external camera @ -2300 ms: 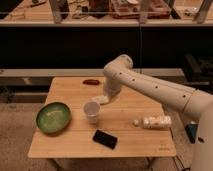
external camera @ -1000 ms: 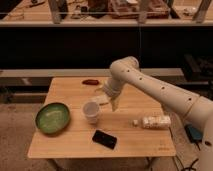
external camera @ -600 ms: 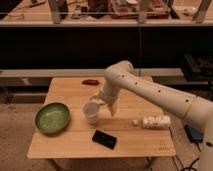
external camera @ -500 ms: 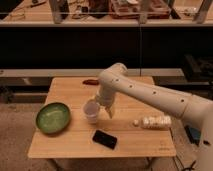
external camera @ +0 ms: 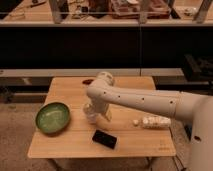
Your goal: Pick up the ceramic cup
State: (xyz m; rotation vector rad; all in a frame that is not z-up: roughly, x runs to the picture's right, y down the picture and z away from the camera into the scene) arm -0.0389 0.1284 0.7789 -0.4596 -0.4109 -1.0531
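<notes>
The claw [external camera: 100, 114] hangs at the ceramic cup [external camera: 90, 114], near the green bowl [external camera: 52, 118].

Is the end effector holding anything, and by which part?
No, nothing: the end effector sits right at the ceramic cup, beside the green bowl, but its jaws are open.

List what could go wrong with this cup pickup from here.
The gripper is down at the ceramic cup, and the arm hides most of it; an off-centre hold could tip it on the table. The black phone and green bowl lie close by; a knocked or dropped cup might strike either.
</notes>
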